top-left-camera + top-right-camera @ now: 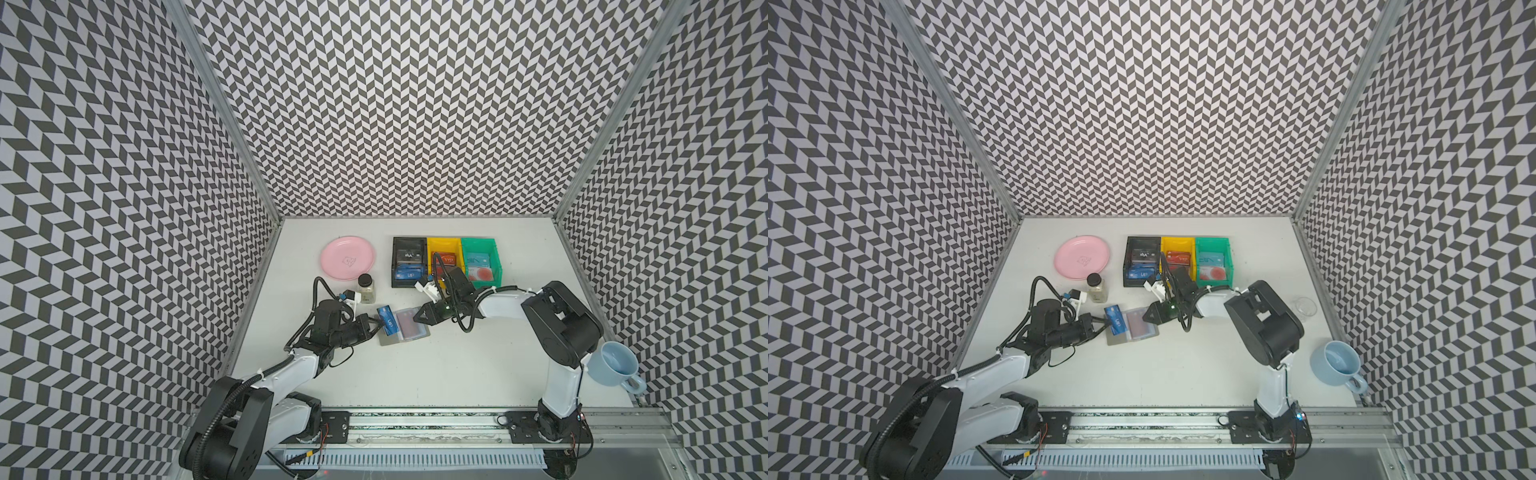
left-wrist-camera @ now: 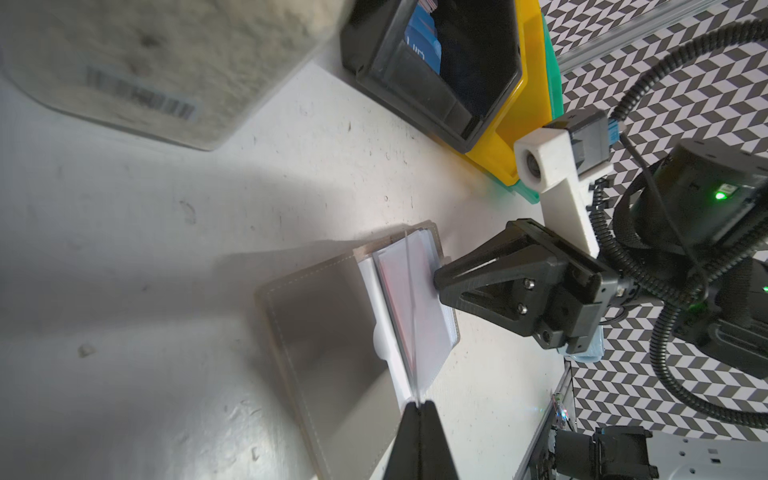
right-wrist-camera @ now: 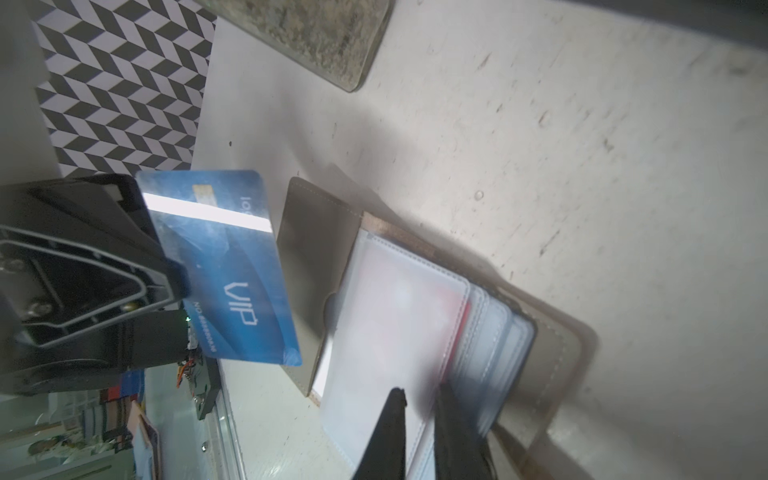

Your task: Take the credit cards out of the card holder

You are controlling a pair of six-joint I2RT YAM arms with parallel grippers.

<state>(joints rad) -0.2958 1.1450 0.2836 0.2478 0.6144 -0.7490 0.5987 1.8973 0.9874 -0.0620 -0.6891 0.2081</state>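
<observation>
ok so the left claw point(image 1: 376, 325) is clamped on the blue card point(image 1: 386, 321), the VIP one, pinching a long edge. In the right wrist view nearly the whole card is visible, tilted above the holder's grey cover and clear of the sleeves point(image 3: 395, 299). The holder point(image 1: 388, 340) lies open, flat, mid-table point(image 1: 415, 374), with a red card point(image 1: 411, 326) showing through the top sleeve. The right claw point(image 1: 415, 316) comes in from 3 o'clock with its tips at the sleeves' edge. There's a thin gap between its fingers point(image 3: 390, 428), but honestly can't tell if it's pinching a sleeve. At 12 o'clock from the holder sit a black bin point(image 1: 409, 239), a yellow bin point(image 1: 444, 239) and a green bin point(image 1: 478, 239), all with cards inside. Jar point(image 1: 366, 289) at 10 o'clock, pink plate point(image 1: 347, 257) further out that way, blue mug point(image 1: 613, 368) way off at 4 o'clock by the table's edge
</observation>
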